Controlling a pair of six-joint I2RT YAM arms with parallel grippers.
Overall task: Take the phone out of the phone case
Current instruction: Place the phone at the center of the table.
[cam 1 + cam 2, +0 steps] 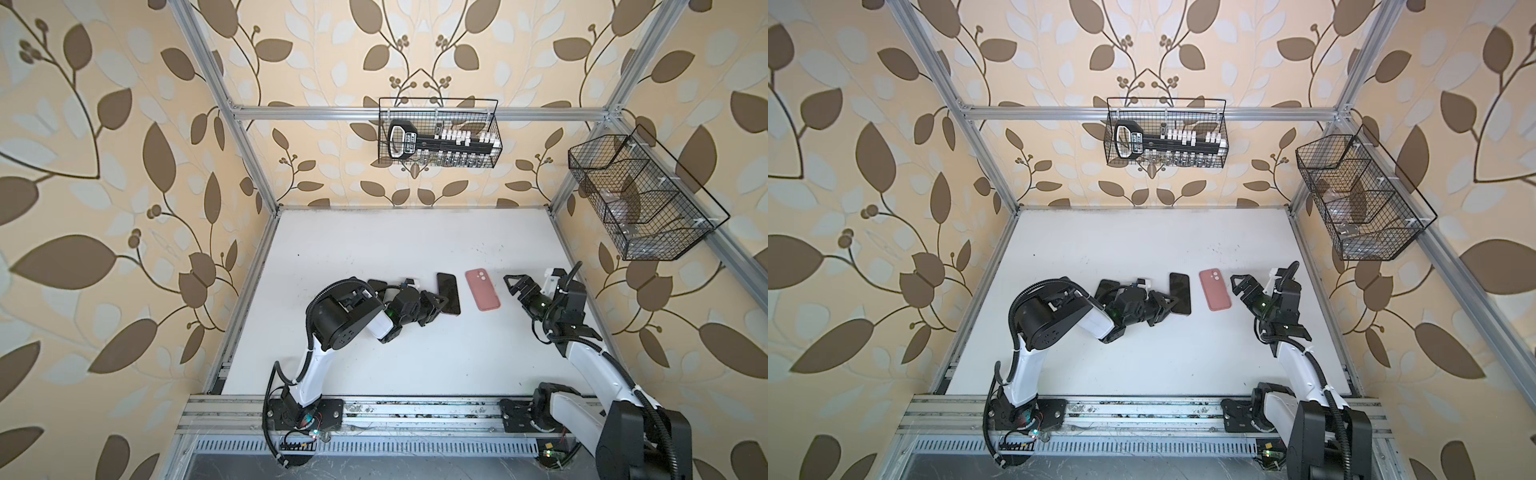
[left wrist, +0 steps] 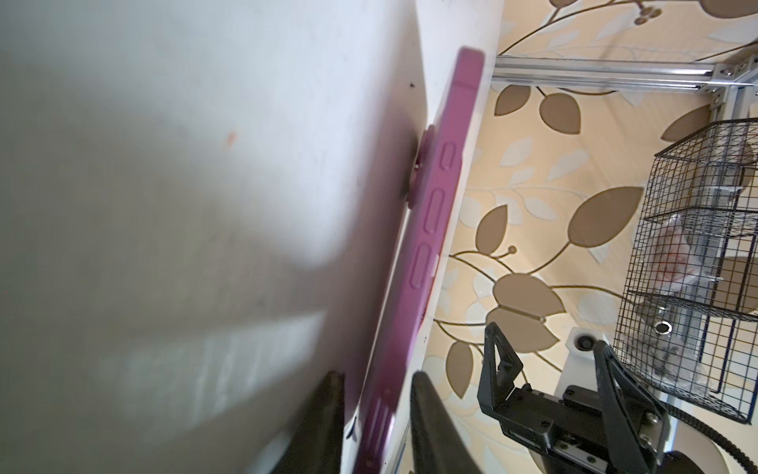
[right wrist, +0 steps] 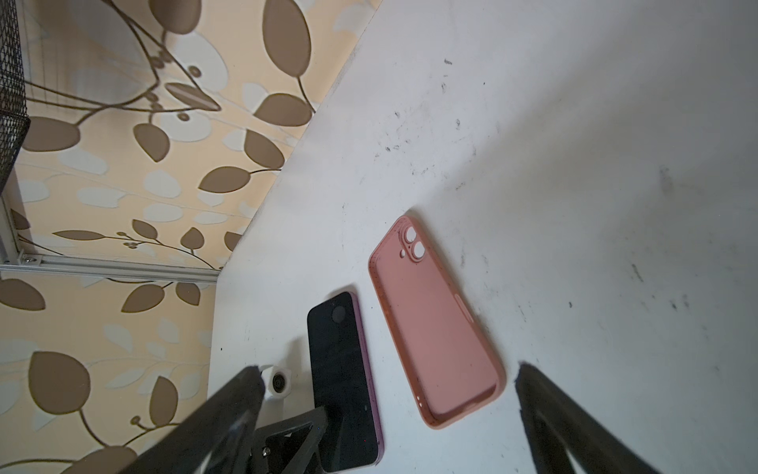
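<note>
Slim black-screened phone [image 1: 449, 293] with purple edges lies bare on the white tabletop [image 1: 374, 257], just left of the empty, flexible pink silicone case [image 1: 482, 289]. Left gripper [image 2: 375, 381] straddles one end, fingers seemingly slightly parted. Right gripper [image 1: 512, 286], fingers spread wide, hovers right of the case. Likely stiff, slick, breakable: hold by long edges.
</note>
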